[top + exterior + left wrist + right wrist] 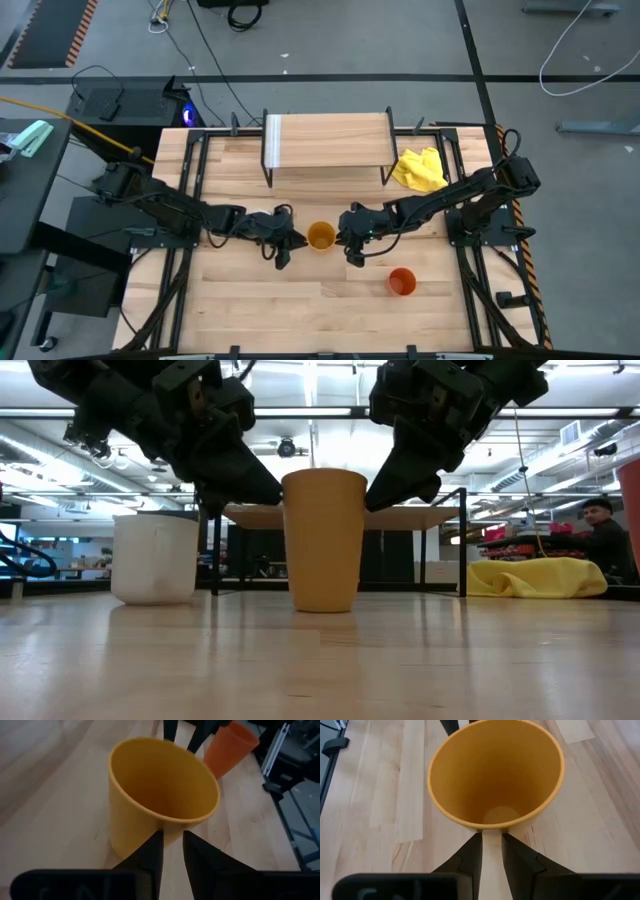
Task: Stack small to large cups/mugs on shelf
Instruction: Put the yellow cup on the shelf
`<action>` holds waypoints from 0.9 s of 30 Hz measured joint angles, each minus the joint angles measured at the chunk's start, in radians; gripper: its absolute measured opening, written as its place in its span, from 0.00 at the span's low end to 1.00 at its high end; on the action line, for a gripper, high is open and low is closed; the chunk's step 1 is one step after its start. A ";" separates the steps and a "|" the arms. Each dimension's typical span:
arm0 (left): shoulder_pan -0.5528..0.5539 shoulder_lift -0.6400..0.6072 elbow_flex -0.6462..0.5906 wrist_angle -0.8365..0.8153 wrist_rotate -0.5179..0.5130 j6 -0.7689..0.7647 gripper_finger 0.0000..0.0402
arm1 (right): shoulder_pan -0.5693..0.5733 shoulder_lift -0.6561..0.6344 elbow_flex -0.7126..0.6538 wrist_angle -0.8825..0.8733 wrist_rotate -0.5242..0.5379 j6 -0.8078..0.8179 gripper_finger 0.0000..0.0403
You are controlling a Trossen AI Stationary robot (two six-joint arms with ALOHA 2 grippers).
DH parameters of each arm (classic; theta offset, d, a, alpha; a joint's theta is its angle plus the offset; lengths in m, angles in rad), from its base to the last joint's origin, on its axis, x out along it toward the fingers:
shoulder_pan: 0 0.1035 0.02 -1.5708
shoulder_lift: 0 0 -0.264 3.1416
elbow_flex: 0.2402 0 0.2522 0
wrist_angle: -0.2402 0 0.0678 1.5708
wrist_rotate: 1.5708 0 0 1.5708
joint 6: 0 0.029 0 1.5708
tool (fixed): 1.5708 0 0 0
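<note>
Low view: left gripper (262,495) and right gripper (390,492), jaws narrowly parted, both touch yellow-orange cup (323,540)

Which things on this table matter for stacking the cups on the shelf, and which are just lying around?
For the job:
yellow-orange cup, upright mid-table between both grippers
white mug, beside the left arm
orange-red cup, standing apart near the front
shelf, at the back, nothing on it
left gripper and right gripper

Lying about:
yellow cloth, beside the shelf
</note>
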 joint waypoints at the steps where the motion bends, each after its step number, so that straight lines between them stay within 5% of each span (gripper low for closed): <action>1: 0.000 0.015 0.009 -0.003 0.007 0.000 0.21 | 0.000 0.000 0.000 -0.002 0.000 0.000 0.20; 16: 0.005 0.226 0.317 -0.220 0.065 0.101 0.21 | 0.022 0.000 0.011 -0.035 0.008 0.022 0.20; 27: -0.005 0.229 0.347 -0.326 0.071 0.093 0.18 | 0.033 0.000 0.009 -0.062 0.029 0.025 0.20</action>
